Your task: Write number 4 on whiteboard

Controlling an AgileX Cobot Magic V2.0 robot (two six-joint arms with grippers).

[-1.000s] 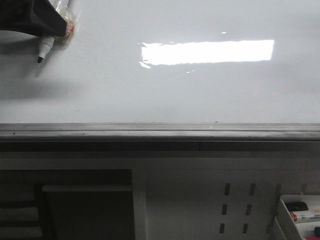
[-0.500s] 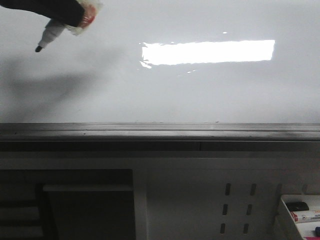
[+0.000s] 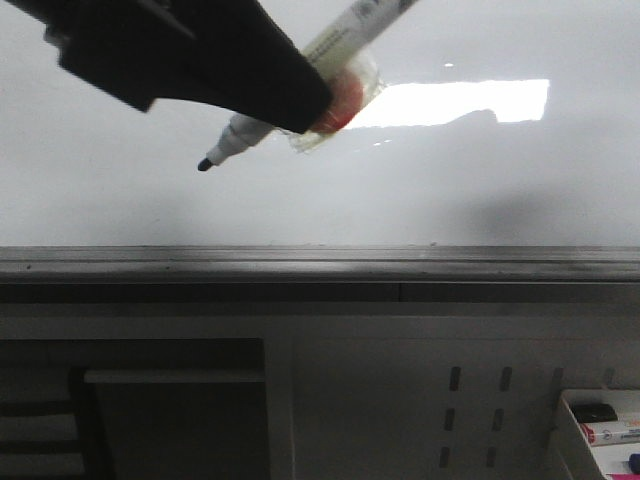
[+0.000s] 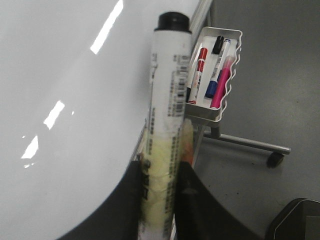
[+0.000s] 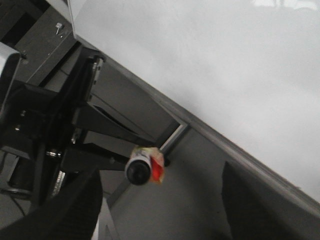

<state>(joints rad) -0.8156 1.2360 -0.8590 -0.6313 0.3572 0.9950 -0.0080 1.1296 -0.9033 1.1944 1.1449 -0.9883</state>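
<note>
The whiteboard (image 3: 480, 190) fills the upper front view, and I see no number 4 on it. My left gripper (image 3: 300, 105) is shut on a white marker (image 3: 345, 45) wrapped in yellowish tape with a red patch. Its black tip (image 3: 205, 165) points down-left, near the board. In the left wrist view the marker (image 4: 167, 95) stands between my black fingers (image 4: 142, 200), with the whiteboard (image 4: 60, 100) beside it. My right gripper (image 5: 160, 210) is open and empty; its view shows the marker's black end (image 5: 139, 170) and the whiteboard (image 5: 225, 65).
A grey metal rail (image 3: 320, 262) runs along the board's lower edge. A bright rectangular glare (image 3: 470, 100) lies on the board. A white tray with several markers (image 4: 218, 107) hangs by the board and shows at the front view's lower right (image 3: 570, 425). A perforated panel (image 3: 400, 420) sits below.
My left gripper has moved right and lower with the marker; the tip went from the upper left corner toward the board's middle left.
</note>
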